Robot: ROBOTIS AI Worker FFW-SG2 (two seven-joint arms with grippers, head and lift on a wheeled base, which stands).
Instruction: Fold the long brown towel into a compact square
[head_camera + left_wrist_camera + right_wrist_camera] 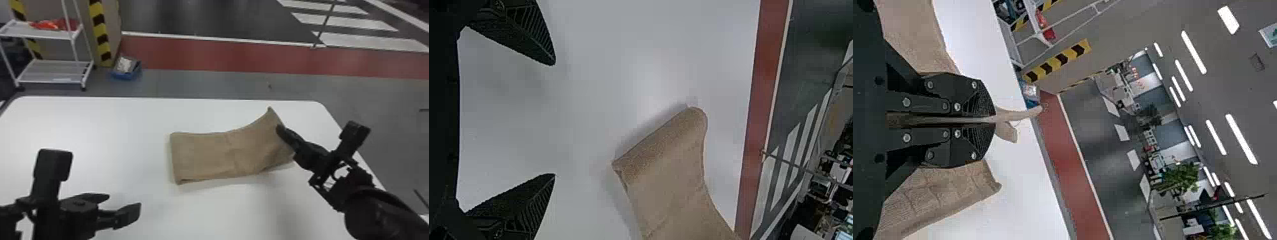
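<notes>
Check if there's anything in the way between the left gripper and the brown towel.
Nothing visible stands in the way: between the left gripper and the brown towel's left end lies just the white table. The right gripper holds the towel's other end, off that path.

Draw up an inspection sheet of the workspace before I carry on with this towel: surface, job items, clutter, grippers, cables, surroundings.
Surface: white table, rounded far corners.
Job's things: brown towel, its left part lying on the table, its right end raised; not yet a compact square.
Clutter: blue box with things in it, on the floor beyond the table.
Left gripper: open, above the table, touching nothing.
Right gripper: shut on the towel's raised right end.
Cables: nothing seen.
Surroundings: white shelf rack with red items on its upper shelf; red floor strip behind.
</notes>
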